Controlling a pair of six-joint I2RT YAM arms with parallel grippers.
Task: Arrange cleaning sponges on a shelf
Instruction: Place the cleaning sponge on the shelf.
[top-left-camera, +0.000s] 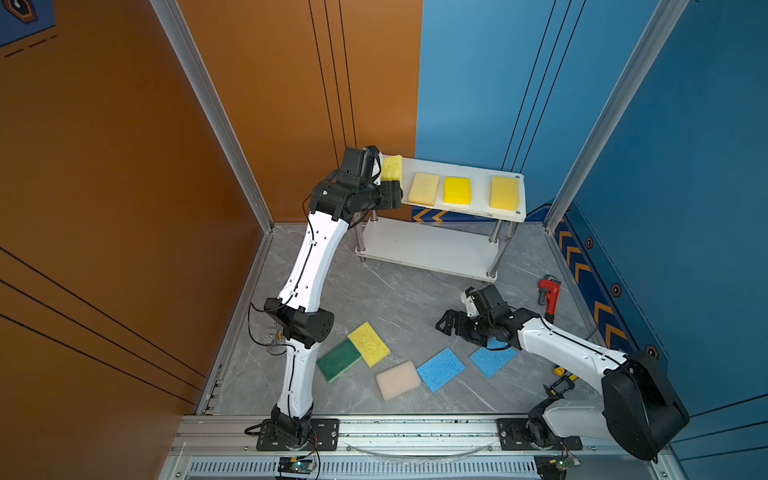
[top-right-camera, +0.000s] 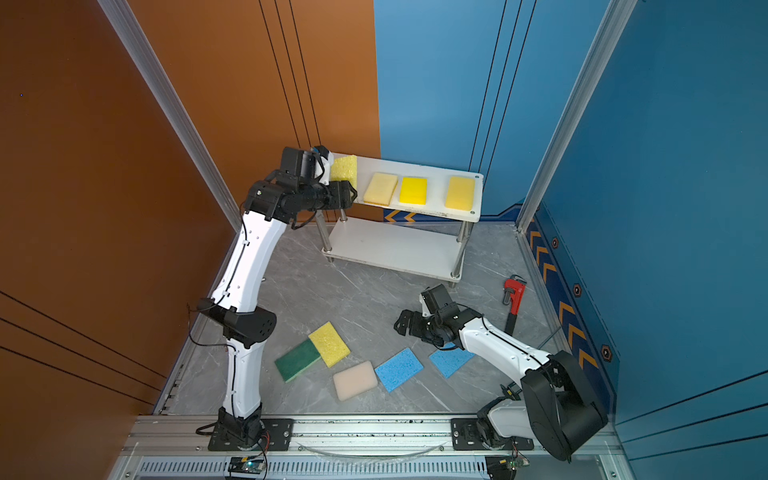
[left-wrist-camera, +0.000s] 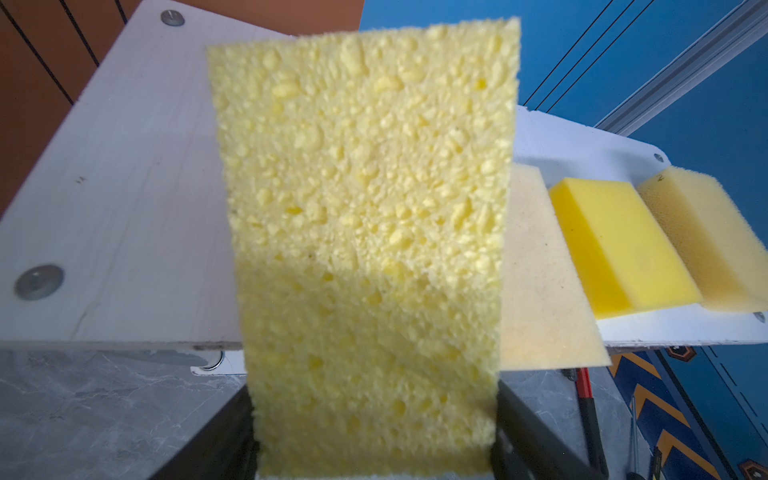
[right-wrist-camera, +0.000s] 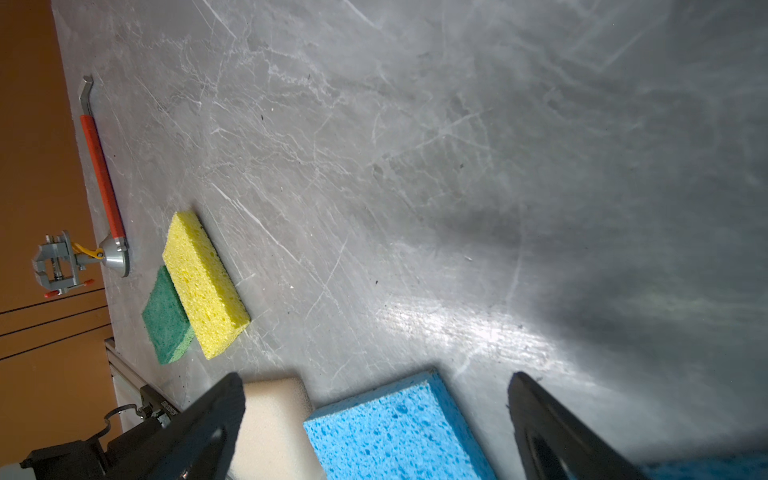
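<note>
Currently the left end effector (left-wrist-camera: 376, 432) is clamped on a porous pale-yellow sponge (left-wrist-camera: 361, 199) at the left end of the top board of the shelf (top-left-camera: 481, 187), beside three thick yellow sponges (top-left-camera: 457, 190) lying there. The right end effector (right-wrist-camera: 374, 382), jaws apart, hovers over a blue sponge (right-wrist-camera: 395, 432) toward the front edge of the counter (top-left-camera: 415, 299).

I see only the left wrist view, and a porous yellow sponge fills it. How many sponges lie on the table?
Observer: Five besides your porous yellow sponge: a green sponge, a second yellow sponge touching it, a beige sponge, two blue sponges.
Operator: Is anything stored lower down?
Observer: No, the lower board holds nothing.
Operator: And on my right?
Observer: The right gripper hangs open near the blue sponges, holding nothing.
</note>
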